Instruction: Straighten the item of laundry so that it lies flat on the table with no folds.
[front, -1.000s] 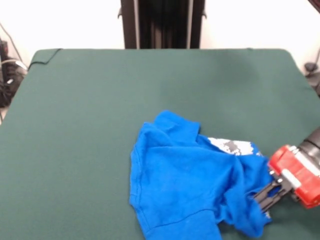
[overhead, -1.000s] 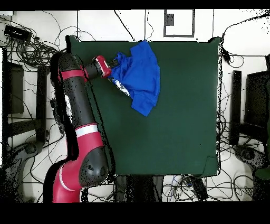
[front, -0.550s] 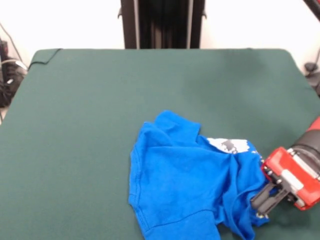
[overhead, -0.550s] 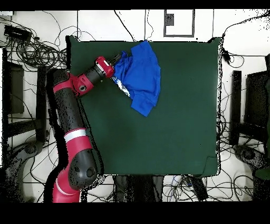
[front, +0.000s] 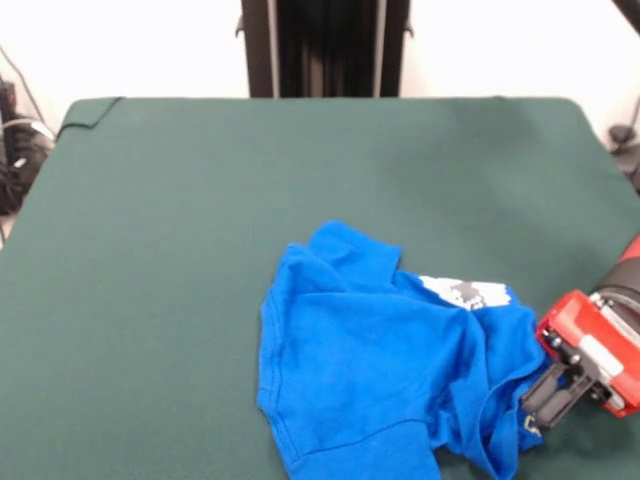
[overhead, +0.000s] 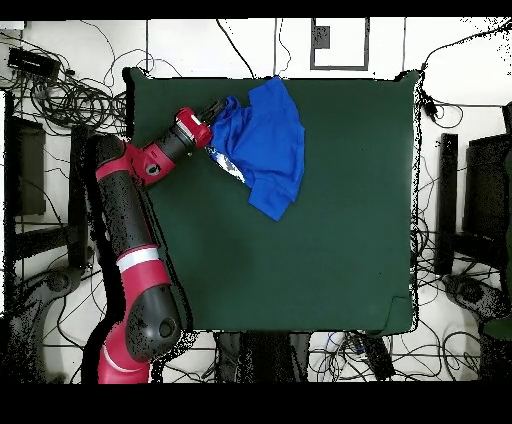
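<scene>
Claw (front: 545, 398) at the crumpled blue T-shirt (front: 370, 360) right edge — grip state unclear. Mid-spread; next, drag that edge outward across the bench (front: 200, 200).

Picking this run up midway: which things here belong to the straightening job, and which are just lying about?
Job:
- blue T-shirt, crumpled, folded over itself
- green table
- pincer at the shirt's edge

Lying about:
- cables on the floor beside the table
- black stand behind the table
</scene>
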